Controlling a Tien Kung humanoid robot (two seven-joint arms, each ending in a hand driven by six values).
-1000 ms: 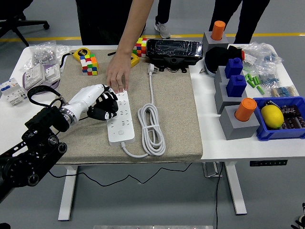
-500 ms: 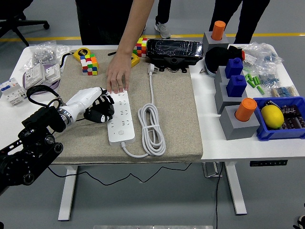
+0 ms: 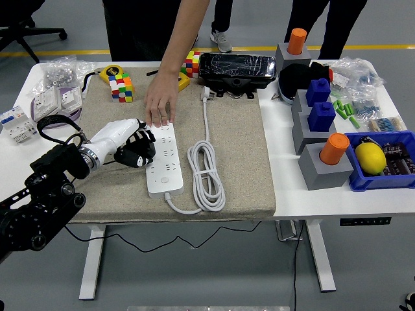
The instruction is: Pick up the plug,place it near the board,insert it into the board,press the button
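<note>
Reaching in from the lower left, the robot's left hand (image 3: 130, 146), white-backed w/ black fingers (image 3: 144, 154), sits on the beige felt mat (image 3: 237, 162), just beside the left edge of the white multi-socket power strip (image 3: 163, 160). Fingers are curled in tight; can't tell if anything is inside them. Right hand isn't visible.

A person's hand (image 3: 160, 102) comes down from the far side of the desk, fingertips pressing on the far end of the strip, just beyond the robot's knuckles.

The strip's own white cable lies in a flat oval coil (image 3: 206, 176) just right of the strip, then runs straight up the mat to the white plug (image 3: 206, 94), which lies loose on the mat at the far edge, next to the black plastic-wrapped case (image 3: 237, 67). Plug is well apart from the robot hand & not in any socket.

Other stuff on the white desk (image 3: 285, 194): a multicoloured puzzle cube (image 3: 120, 87) at the mat's far left corner, a yellow tape measure (image 3: 111, 70) behind it, bagged small parts (image 3: 57, 68) far left. Right side: grey blocks w/ orange cylinders (image 3: 334, 149) & blue blocks (image 3: 321, 115), plus a blue bin (image 3: 402, 176) holding a yellow lemon (image 3: 371, 157).
</note>
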